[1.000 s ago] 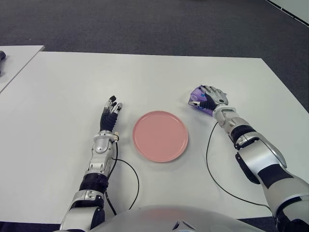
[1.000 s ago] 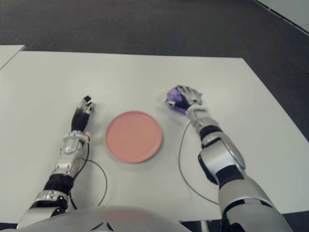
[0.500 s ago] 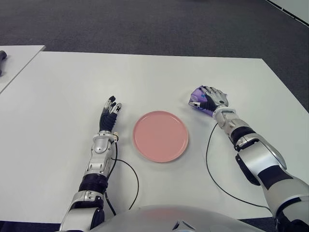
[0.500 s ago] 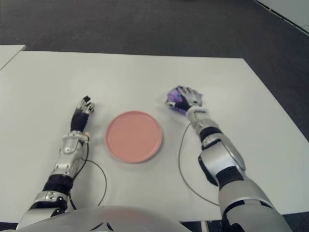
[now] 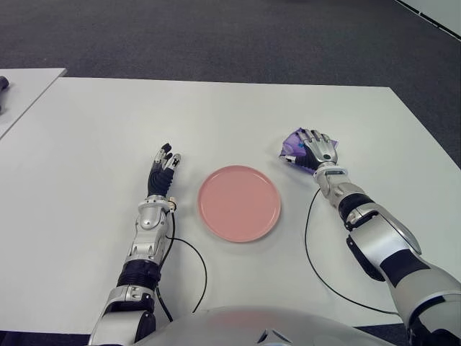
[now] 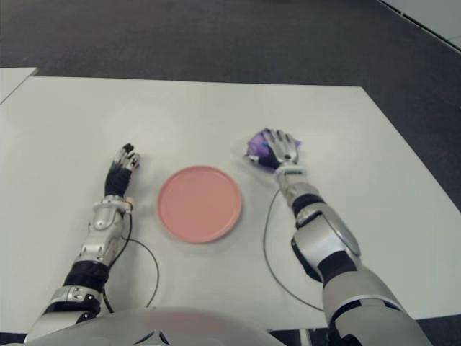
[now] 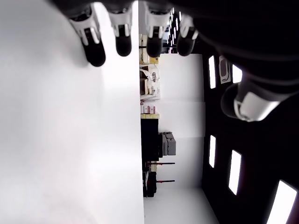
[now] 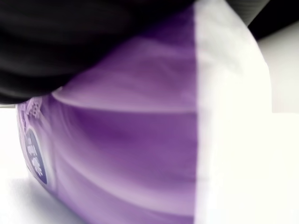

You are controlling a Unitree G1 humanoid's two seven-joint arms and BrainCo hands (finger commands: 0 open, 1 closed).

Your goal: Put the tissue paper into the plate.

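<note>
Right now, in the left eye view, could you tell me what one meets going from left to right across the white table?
Left hand, fingers open → pink plate → purple tissue paper pack, with the right hand on it.

Even overhead light, white table [image 5: 216, 115] bright with faint shadows, right eye view softer than left, left wrist view blown out over its left half, ceiling lights [image 7: 236, 170] glaring, right wrist view partly blurred

The right hand [image 5: 319, 150] covers most of the purple tissue pack [image 5: 293, 146].
</note>
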